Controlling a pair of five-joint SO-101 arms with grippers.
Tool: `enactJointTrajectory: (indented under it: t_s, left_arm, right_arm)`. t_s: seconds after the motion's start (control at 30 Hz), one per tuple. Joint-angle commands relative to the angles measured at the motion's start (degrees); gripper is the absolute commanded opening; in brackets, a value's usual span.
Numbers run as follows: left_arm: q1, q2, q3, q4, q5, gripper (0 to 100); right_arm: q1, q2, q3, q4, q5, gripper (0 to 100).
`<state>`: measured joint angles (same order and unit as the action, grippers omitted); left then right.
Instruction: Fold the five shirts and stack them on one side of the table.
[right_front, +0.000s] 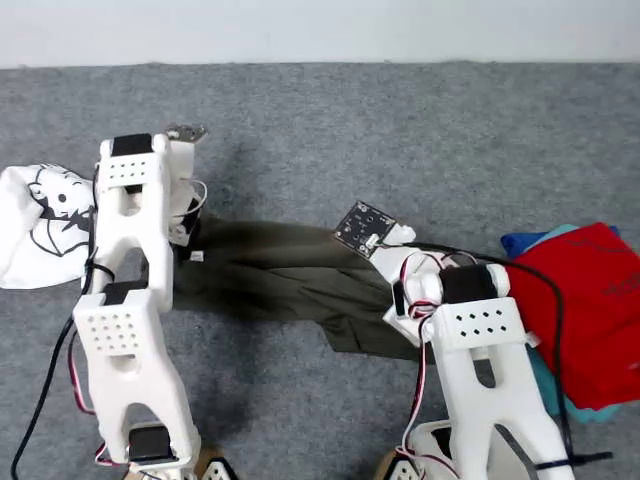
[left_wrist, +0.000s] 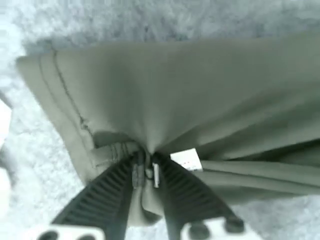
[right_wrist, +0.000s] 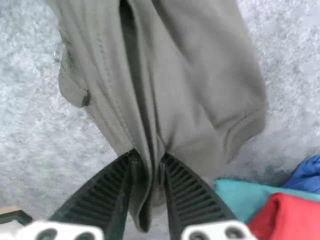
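An olive-green shirt (right_front: 285, 275) lies stretched across the middle of the grey carpeted table, between the two arms. My left gripper (left_wrist: 145, 171) is shut on the olive shirt (left_wrist: 165, 95), pinching a bunch of cloth beside its white label (left_wrist: 185, 159). My right gripper (right_wrist: 147, 162) is shut on the other end of the olive shirt (right_wrist: 165, 80), with a fold of cloth between its fingers. In the high view the left arm (right_front: 135, 230) stands over the shirt's left end and the right arm (right_front: 460, 310) over its right end.
A white shirt with a black drawing (right_front: 45, 225) lies at the table's left edge. A pile with a red shirt (right_front: 585, 310) on top of teal (right_wrist: 245, 197) and blue (right_wrist: 307, 175) shirts sits at the right edge. Grey carpet (right_front: 400, 130) stretches behind the arms.
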<state>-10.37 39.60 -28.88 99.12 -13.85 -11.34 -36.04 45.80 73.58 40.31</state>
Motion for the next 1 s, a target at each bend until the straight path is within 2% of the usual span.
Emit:
enactJointTrajectory:
  t_s: [0.0,0.13,0.37,0.67,0.8,0.97]
  left_arm:
    - [-0.5,-4.9,-2.3,1.3,-0.4,1]
    - [-0.5,-4.9,-2.3,1.3,-0.4,1]
    - [-0.4,-4.8,-1.2,1.2,-0.4,1]
    - [-0.5,-4.9,5.6,-1.6,-0.4,1]
    - [-0.5,-4.9,5.8,-1.6,-0.4,1]
    - [-0.5,-4.9,5.8,-1.6,-0.4,1]
  right_arm:
    - [0.4,-1.5,2.0,-0.4,-3.3,9.9]
    - [0.2,-1.5,7.4,-4.6,-7.6,19.7]
    - [-1.0,-1.5,13.0,-8.0,-7.9,19.9]
    - [-15.4,-1.5,15.9,-8.7,-8.3,20.0]
    - [-14.5,-1.4,18.5,-12.6,-8.3,19.9]
    - [-9.5,-1.2,22.1,-17.5,-7.9,19.7]
